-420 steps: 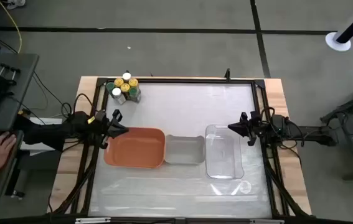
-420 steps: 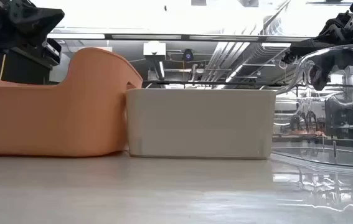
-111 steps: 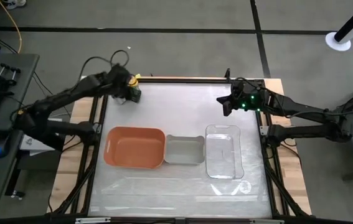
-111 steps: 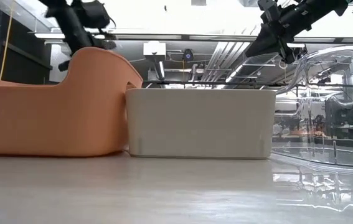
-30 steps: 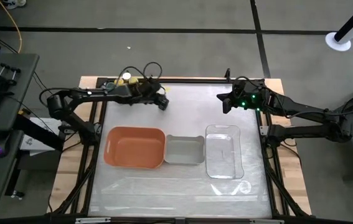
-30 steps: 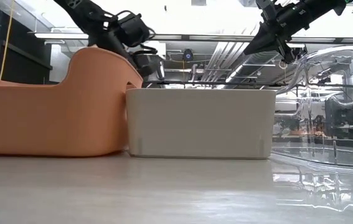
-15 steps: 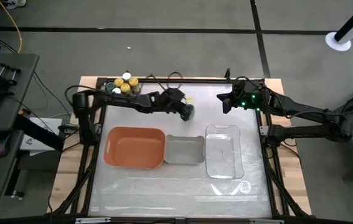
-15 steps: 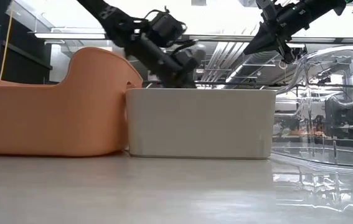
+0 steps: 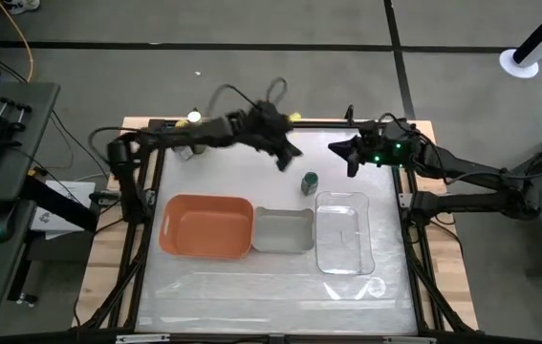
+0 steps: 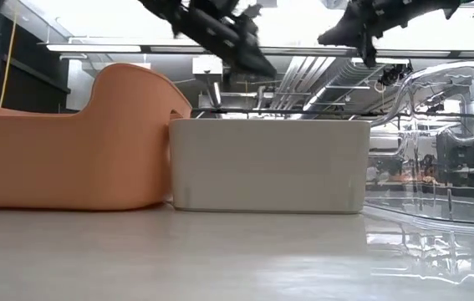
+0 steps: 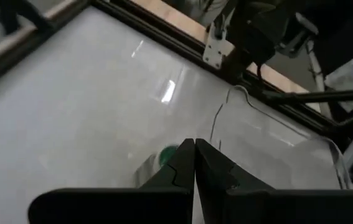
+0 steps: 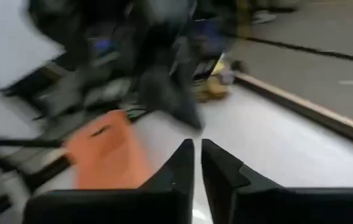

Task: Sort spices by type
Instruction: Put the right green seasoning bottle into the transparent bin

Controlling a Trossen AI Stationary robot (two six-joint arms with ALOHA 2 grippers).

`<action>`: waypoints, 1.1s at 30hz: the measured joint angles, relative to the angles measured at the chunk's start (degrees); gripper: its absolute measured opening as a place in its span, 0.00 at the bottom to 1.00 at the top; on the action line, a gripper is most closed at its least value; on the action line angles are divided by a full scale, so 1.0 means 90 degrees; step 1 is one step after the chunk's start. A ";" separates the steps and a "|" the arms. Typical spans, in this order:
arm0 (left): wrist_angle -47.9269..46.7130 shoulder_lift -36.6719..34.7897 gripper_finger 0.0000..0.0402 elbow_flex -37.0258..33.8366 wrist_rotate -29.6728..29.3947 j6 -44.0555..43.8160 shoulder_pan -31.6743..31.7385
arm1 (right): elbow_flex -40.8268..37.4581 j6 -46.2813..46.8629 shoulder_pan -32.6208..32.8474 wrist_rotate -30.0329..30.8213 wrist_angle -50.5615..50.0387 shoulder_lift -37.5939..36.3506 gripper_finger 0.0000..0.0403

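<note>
The left arm stretches across the table's far side, its left gripper (image 9: 291,153) pinched together. The right gripper (image 9: 351,161) hovers, fingers nearly touching.

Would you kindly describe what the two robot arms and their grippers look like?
Both arms are dark and slender, with black cables looping off the left arm. The right arm shows small green lights near its wrist. The left gripper and right gripper each end in two dark, tapered fingers.
</note>
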 joint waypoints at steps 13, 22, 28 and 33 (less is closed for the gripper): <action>0.0415 -0.4223 0.00 -0.2368 -0.0914 -0.0291 0.0427 | 0.2828 -0.3141 0.0381 0.0425 -0.4055 0.3074 0.72; 0.0618 -0.5770 0.00 -0.3716 -0.1699 -0.1012 0.0123 | 0.3861 -0.4096 0.0384 0.0013 -0.5235 0.4389 0.81; 0.0589 -0.5940 0.00 -0.3975 -0.1702 -0.1173 0.0080 | 0.3865 -0.4006 0.0493 -0.0077 -0.5354 0.4952 0.81; 0.0588 -0.5909 0.00 -0.3977 -0.1700 -0.0989 0.0082 | 0.3865 -0.4226 0.0596 -0.0027 -0.5308 0.5280 0.81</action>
